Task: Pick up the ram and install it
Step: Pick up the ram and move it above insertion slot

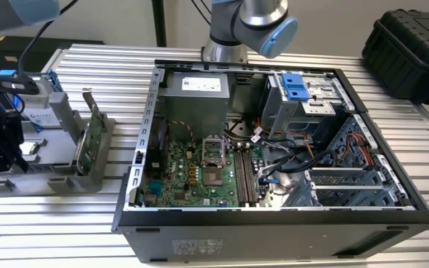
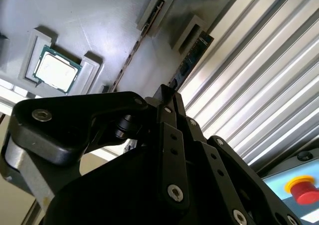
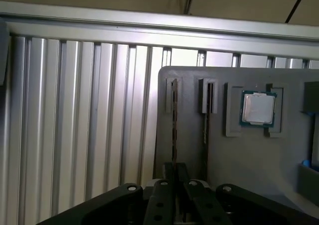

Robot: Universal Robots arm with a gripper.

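Gripper (image 3: 174, 168) at ram (image 3: 174, 120), upright just above grey tray (image 3: 259, 160) slot.

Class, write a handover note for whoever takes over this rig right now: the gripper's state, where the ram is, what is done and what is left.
Gripper: at the gray tray, right at the ram. It has hold of it.
Ram: held on edge just above the slot nearest the tray's edge, with a second stick in the next slot.
Done: the gripper is at the ram. The ram is lifted, not installed.
Left: the carry to the case, then the install in the memory slots of the open computer case.
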